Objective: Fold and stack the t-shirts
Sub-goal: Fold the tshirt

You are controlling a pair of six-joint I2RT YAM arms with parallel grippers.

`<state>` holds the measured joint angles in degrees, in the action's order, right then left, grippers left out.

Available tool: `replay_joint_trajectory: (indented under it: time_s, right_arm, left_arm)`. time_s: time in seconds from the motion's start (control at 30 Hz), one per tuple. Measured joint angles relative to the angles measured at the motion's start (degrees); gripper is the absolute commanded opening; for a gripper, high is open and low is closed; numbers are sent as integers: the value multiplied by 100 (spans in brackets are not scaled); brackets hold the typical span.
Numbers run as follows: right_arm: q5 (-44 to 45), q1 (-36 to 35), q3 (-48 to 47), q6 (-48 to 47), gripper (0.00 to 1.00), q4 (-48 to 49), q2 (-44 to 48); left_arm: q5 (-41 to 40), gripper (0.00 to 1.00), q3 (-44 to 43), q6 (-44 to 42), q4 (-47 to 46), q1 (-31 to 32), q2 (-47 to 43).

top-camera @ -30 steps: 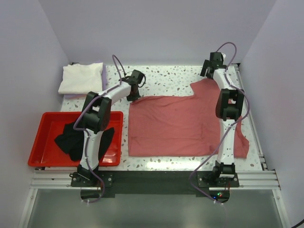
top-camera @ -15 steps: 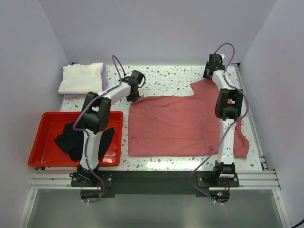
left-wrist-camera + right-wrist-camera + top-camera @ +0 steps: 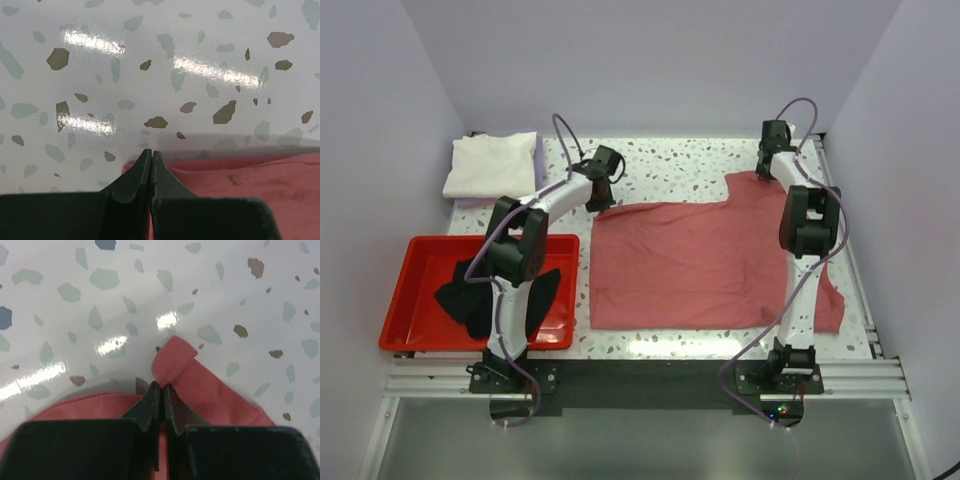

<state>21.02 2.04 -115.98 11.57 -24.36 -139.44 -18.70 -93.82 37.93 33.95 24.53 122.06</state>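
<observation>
A salmon t-shirt lies spread flat on the speckled table. My left gripper is at its far left corner, shut on the cloth edge; in the left wrist view the closed gripper sits over the salmon t-shirt. My right gripper is at the far right sleeve corner. In the right wrist view that gripper is shut on the stitched hem, which curls up past the tips. A cream-white t-shirt lies folded at the far left on a lavender one. A black t-shirt lies crumpled in the tray.
A red plastic tray stands at the near left beside the left arm. Walls close in the table on the left, back and right. A metal rail runs along the near edge.
My right gripper has gone from open to shut on the salmon shirt's far right corner, after shifting slightly toward the near edge. The left arm and gripper have risen slightly.
</observation>
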Motion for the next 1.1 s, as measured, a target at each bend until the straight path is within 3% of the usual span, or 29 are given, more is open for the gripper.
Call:
replay_joint_trajectory:
  time_s: [0.33, 0.6, 0.87, 1.1]
  right_arm:
    - [-9, 0, 2107, 157, 0, 402, 1989]
    - [-109, 11, 2979, 498, 0, 380, 3132]
    - [-15, 22, 4468, 741, 0, 68, 4638]
    - [249, 22, 5134, 848, 0, -420, 5755]
  left_arm:
    - [31, 0, 643, 61, -151, 170, -531]
    - [26, 0, 1095, 173, -341, 304, -970]
    - [20, 0, 1764, 195, -553, 472, -1558]
    - [-120, 0, 2476, 313, -675, 680, -2103]
